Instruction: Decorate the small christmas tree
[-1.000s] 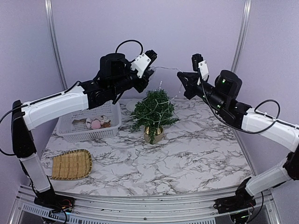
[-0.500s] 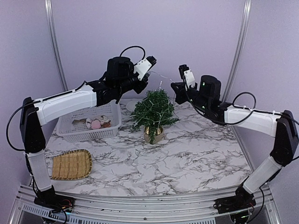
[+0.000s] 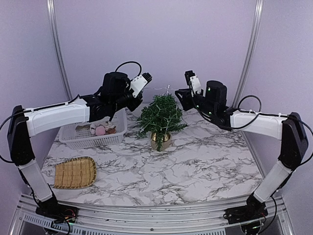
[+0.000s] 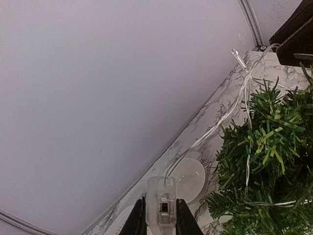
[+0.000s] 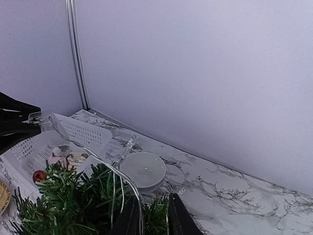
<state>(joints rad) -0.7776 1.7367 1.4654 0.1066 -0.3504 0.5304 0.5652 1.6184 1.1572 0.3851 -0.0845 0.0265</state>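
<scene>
The small christmas tree stands in its tan pot at the table's middle back, with a thin clear light wire draped over its top branches. My left gripper is shut on the wire's clear plastic switch box, up and to the left of the tree. My right gripper hovers just over the tree's top right with its jaws slightly apart. The wire runs along the inner side of its left finger, and needles show in the gap.
A white basket holding small ornaments sits left of the tree. Behind the tree lies a white bowl. A woven tray is at the front left. Purple walls close in behind and at both sides.
Both arms have come down, the right one also in toward the tree. The left gripper drew back to the left with the switch box. The right gripper's jaws have parted slightly at the treetop.
</scene>
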